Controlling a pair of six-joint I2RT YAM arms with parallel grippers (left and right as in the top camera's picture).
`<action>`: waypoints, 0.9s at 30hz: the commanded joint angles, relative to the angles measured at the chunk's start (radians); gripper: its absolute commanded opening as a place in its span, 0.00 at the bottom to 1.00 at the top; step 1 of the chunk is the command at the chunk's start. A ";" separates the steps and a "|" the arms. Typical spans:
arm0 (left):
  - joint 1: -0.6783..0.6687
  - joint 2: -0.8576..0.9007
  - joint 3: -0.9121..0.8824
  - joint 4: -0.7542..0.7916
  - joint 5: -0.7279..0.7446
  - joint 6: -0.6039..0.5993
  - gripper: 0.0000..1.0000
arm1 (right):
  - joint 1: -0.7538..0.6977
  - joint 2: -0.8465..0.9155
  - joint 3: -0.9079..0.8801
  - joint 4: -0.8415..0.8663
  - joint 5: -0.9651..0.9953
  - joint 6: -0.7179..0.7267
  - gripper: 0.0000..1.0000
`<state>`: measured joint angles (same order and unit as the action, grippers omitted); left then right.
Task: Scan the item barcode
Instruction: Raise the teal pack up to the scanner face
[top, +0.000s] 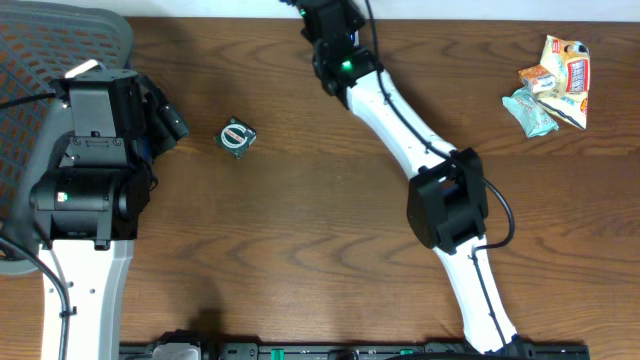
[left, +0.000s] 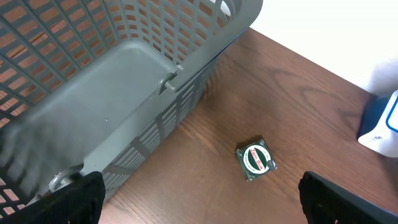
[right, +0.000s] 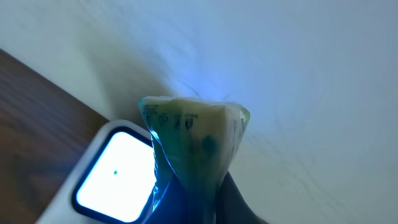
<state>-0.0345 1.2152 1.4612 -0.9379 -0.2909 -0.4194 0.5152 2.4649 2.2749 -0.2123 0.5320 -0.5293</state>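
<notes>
Packet (right: 193, 143) beside lit scanner (right: 115, 177), at table (right: 37, 106) edge

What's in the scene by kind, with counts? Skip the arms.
Basket: 1
Scanner: 1
Green packet, loose on the table: 1
Held packet, at the scanner: 1
Packet pile: 1, pieces inside unclear
Total: 5

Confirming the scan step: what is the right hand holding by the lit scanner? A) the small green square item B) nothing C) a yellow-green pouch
C: the right wrist view shows the right hand pinching a yellow-green pouch beside the scanner's glowing window.
</notes>
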 joint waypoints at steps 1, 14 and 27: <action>0.003 -0.007 0.013 -0.001 -0.010 -0.005 0.97 | -0.040 0.013 0.015 -0.001 -0.067 -0.078 0.01; 0.003 -0.007 0.013 -0.001 -0.010 -0.005 0.98 | -0.053 0.066 0.015 -0.153 -0.121 -0.070 0.01; 0.003 -0.007 0.013 -0.001 -0.010 -0.005 0.98 | -0.076 0.037 0.019 -0.111 0.180 0.139 0.01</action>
<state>-0.0345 1.2152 1.4612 -0.9375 -0.2909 -0.4194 0.4599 2.5286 2.2757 -0.3363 0.5476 -0.5270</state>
